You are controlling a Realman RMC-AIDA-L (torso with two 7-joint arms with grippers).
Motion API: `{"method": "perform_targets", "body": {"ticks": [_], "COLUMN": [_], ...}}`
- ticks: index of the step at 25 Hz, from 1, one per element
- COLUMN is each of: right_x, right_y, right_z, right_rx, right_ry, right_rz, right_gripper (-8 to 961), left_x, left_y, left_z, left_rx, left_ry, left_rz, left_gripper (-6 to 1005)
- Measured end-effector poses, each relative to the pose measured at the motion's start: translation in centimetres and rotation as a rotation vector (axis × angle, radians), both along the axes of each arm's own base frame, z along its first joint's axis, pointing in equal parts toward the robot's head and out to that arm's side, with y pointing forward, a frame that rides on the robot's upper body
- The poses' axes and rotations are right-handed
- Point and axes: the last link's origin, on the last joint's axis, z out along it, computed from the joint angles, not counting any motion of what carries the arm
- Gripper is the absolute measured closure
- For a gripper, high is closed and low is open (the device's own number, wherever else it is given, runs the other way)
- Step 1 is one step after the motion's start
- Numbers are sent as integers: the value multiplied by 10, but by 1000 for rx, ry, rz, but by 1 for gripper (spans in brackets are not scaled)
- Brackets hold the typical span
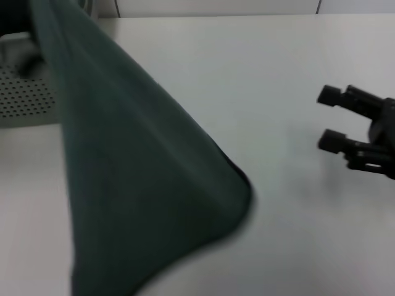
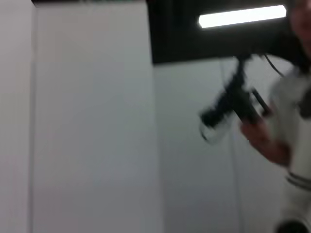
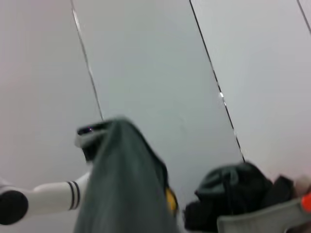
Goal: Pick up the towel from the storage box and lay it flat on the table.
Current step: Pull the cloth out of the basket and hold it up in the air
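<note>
The dark green towel (image 1: pixel 136 185) hangs in a long fold from beyond the upper left of the head view, and its lower end reaches the white table (image 1: pixel 278 61). In the right wrist view the towel (image 3: pixel 126 189) hangs from my left gripper (image 3: pixel 90 138), which holds its top edge; a bit of yellow reverse shows. The perforated grey storage box (image 1: pixel 24 102) stands at the far left behind the towel. My right gripper (image 1: pixel 331 118) hovers over the table at the right, open and empty, well away from the towel.
The right wrist view shows a grey bin rim (image 3: pixel 262 221) with dark cloth (image 3: pixel 233 191) bunched in it. The left wrist view shows wall panels, a ceiling light, my right arm (image 2: pixel 233 107) farther off and a person at the right edge.
</note>
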Motion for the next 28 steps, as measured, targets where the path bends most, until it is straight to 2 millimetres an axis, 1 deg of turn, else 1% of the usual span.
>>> {"method": "perform_targets", "body": {"ticks": [3, 5, 6, 7, 10, 11, 12, 13, 20, 24, 28], "right_x": [1, 0, -1, -2, -6, -6, -8, -11, -24, -32, -40], "right_y": [-6, -9, -9, -8, 1, 1, 7, 17, 49, 57, 62], "right_z": [12, 19, 23, 25, 30, 30, 30, 27, 14, 10, 12], "right_rx": [13, -3, -13, -25, -56, -56, -63, -61, 5, 33, 67], "right_ry": [14, -1, -17, -33, -105, -105, -138, -189, -337, -383, -390], "right_rz": [56, 112, 139, 162, 213, 213, 224, 227, 226, 265, 297], "right_gripper": [99, 99, 98, 98, 98, 98, 98, 100, 114, 122, 176], "left_x": [3, 6, 7, 9, 15, 17, 20, 23, 40, 49, 57], "left_y": [2, 3, 4, 4, 4, 4, 5, 5, 6, 6, 8], "left_z": [-13, -27, -29, -36, -48, -51, -54, -57, -68, -72, -70], "left_rx": [-56, -108, -119, -150, -202, -214, -228, -240, -298, -308, -267], "left_ry": [112, 210, 231, 284, 365, 383, 401, 413, 457, 462, 420], "left_rz": [-41, -85, -94, -117, -162, -175, -192, -210, -281, -309, -320], "left_gripper": [985, 985, 985, 985, 985, 985, 985, 984, 984, 985, 987]}}
